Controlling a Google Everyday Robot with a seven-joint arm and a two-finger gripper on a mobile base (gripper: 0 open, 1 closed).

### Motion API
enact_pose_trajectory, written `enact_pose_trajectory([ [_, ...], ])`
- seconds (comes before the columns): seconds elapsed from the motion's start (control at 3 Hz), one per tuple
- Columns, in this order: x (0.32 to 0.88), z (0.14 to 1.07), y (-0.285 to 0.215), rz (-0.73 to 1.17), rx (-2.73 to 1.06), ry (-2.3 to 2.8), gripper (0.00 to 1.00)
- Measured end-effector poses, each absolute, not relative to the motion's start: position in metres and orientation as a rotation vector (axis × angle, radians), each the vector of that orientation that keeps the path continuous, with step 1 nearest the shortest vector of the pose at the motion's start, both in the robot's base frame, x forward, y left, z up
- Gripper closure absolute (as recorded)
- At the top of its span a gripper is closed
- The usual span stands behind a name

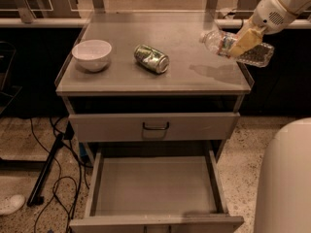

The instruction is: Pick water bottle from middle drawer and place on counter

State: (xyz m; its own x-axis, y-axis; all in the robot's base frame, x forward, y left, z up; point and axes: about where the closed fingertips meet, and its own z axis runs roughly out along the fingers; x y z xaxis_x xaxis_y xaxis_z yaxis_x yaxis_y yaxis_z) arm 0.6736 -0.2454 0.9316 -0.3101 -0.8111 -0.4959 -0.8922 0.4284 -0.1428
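Observation:
The water bottle (221,42), clear crinkly plastic with its cap pointing left, hangs nearly level above the right side of the counter (189,33). My gripper (243,43) is shut on the bottle's middle, its yellowish fingers (248,39) wrapping it; the white arm comes in from the upper right. A shadow of the bottle falls on the counter below. The middle drawer (155,186) is pulled open at the bottom, its flat grey floor bare.
A white bowl (92,54) sits at the counter's left and a dented green-and-silver can (151,58) lies near its centre. A shut drawer front with a dark handle (155,126) lies below the counter. Cables trail on the floor at left. A white robot part fills the lower right corner.

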Motion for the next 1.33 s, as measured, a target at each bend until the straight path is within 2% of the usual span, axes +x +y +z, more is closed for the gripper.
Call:
enact_pose_trajectory([
  [1.33, 0.722, 0.894, -0.201, 0.315, -1.463, 2.158, 1.00],
])
